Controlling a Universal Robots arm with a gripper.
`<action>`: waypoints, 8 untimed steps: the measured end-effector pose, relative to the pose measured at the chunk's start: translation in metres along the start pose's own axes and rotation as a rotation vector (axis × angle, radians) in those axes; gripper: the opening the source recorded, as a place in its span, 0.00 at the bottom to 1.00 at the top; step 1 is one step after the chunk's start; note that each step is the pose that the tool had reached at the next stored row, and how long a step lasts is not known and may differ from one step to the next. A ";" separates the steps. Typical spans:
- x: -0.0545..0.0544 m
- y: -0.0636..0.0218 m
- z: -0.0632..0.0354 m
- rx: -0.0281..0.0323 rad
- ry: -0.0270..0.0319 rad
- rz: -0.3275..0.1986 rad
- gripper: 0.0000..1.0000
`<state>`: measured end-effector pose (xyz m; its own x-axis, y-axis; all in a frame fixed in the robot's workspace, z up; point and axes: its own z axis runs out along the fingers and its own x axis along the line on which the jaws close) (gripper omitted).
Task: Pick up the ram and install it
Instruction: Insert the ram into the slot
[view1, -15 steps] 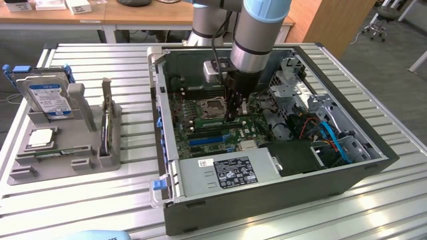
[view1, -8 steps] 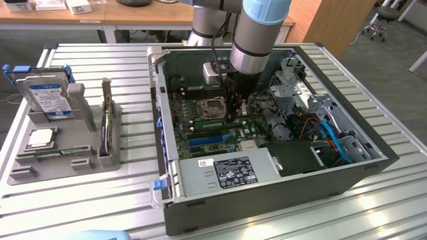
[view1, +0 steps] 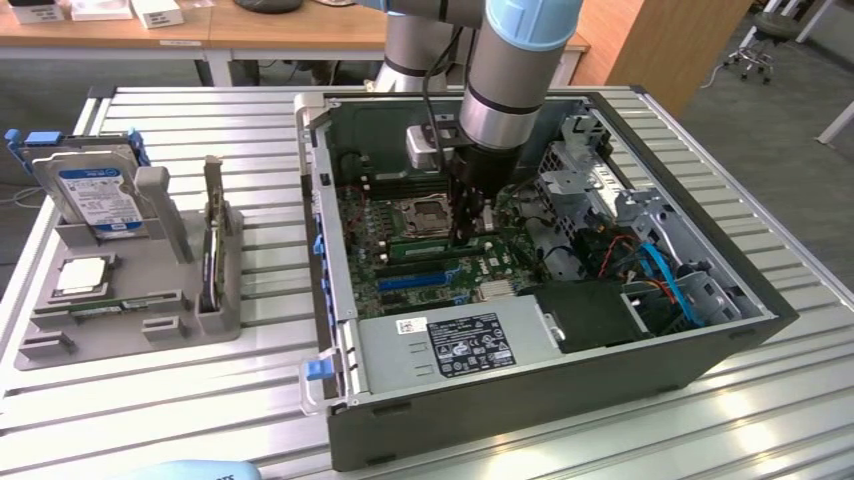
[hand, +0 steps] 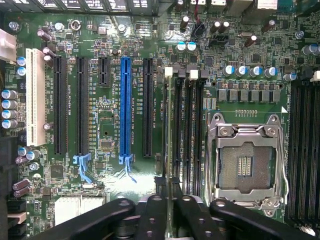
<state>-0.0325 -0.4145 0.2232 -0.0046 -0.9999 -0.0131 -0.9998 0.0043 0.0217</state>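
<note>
The ram (hand: 168, 125) shows edge-on as a thin green strip standing in the memory slot beside the black expansion slots, running straight out from between my fingers. My gripper (hand: 168, 195) is shut on its near end, with one dark finger (hand: 152, 212) on each side of the strip. In the exterior view the gripper (view1: 470, 232) reaches straight down into the open computer case (view1: 694, 350), its tip at the motherboard just to the exterior view's right of the processor socket (view1: 424, 212).
The silver processor socket (hand: 245, 160) lies close beside the memory slots, and a blue expansion slot (hand: 125, 110) lies on the other side. A grey holder (view1: 134, 320) on the exterior view's left carries a hard drive (view1: 94, 195) and a square chip (view1: 83, 275). The power supply (view1: 447, 345) fills the case's near corner.
</note>
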 end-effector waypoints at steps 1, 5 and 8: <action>0.000 0.0000 0.0000 0.0000 0.0000 0.000 0.18; 0.000 0.0000 0.0000 0.0000 0.0000 0.000 0.31; 0.000 0.0000 -0.0003 0.0000 0.0001 0.000 0.31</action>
<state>-0.0325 -0.4145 0.2235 -0.0047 -0.9999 -0.0130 -0.9998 0.0044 0.0217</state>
